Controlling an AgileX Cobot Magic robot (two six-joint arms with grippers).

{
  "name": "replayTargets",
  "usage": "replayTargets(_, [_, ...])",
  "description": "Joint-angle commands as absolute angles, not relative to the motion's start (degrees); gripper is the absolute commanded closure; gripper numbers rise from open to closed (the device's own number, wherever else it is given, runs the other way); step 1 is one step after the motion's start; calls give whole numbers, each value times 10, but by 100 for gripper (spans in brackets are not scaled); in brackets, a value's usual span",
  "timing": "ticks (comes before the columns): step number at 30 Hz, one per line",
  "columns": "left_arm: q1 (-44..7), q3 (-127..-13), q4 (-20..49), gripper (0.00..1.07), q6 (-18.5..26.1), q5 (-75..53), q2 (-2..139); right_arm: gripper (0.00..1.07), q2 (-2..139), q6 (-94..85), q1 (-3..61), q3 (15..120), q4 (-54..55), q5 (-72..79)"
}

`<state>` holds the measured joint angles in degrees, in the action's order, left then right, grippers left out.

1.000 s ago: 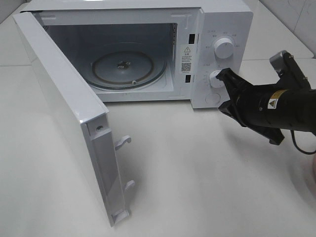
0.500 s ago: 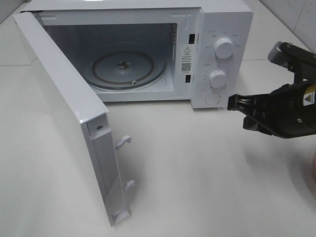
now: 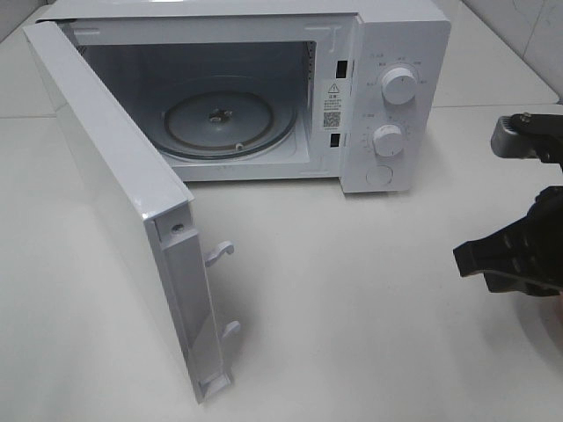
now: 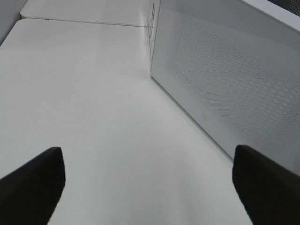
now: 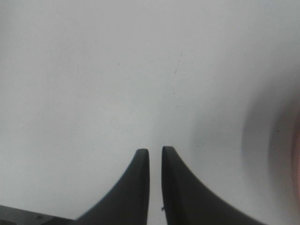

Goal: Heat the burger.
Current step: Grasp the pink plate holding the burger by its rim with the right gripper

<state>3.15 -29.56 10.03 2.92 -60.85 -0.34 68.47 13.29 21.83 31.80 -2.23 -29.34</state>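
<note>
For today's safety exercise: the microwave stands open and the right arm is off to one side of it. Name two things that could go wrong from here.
1. The microwave door swings far out over the table; an arm carrying food in could knock it.
2. The right tool has only a narrow gap between its tips; unless opened wider, it probably cannot take hold of anything bulky, and might push it instead.

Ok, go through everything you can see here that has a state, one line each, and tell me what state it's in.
Microwave door: swung wide open.
Microwave cavity: empty, only the glass turntable inside, nothing on it.
Left gripper: open, holding nothing, beside the open door.
Right gripper: nearly closed, a thin gap between the fingers, holding nothing, over bare table.
Burger: not in view.
</note>
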Motion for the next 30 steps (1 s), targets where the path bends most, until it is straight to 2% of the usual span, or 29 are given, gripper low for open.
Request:
replayTargets(1, [31, -295, 104, 18, 29, -612, -13, 92, 676, 113, 213, 322, -28, -320])
replayTargets(2, [31, -295, 104, 18, 29, -612, -13, 82, 674, 100, 213, 329, -28, -341])
replayTargets(3, [31, -295, 104, 18, 29, -612, -13, 82, 674, 100, 213, 329, -28, -341])
replayTargets(4, [31, -295, 104, 18, 29, -612, -13, 68, 672, 82, 213, 337, -30, -358])
replayTargets(5, [31, -295, 104, 18, 29, -612, -13, 59, 672, 71, 213, 342, -33, -367])
replayTargets(6, [31, -295, 104, 18, 29, -612, -13, 59, 672, 71, 213, 342, -33, -367])
replayTargets(7, [31, -295, 104, 18, 29, -612, -13, 41, 672, 56, 213, 352, -42, -379])
replayTargets(8, [31, -295, 104, 18, 29, -612, -13, 31, 672, 48, 213, 355, -47, -383])
replayTargets(9, [31, -295, 104, 18, 29, -612, -13, 31, 672, 48, 213, 355, -47, -383])
replayTargets(10, [31, -295, 104, 18, 29, -612, -13, 16, 672, 46, 213, 360, -61, -391])
replayTargets(11, [31, -295, 104, 18, 29, -612, -13, 16, 672, 46, 213, 360, -61, -391])
replayTargets(12, [31, -295, 104, 18, 29, -612, -13, 8, 672, 45, 213, 364, -78, -400])
replayTargets(19, [31, -295, 104, 18, 29, -612, -13, 9, 672, 45, 213, 364, -101, -419])
replayTargets(30, [31, -295, 104, 18, 29, -612, -13, 12, 672, 31, 104, 364, -111, -440])
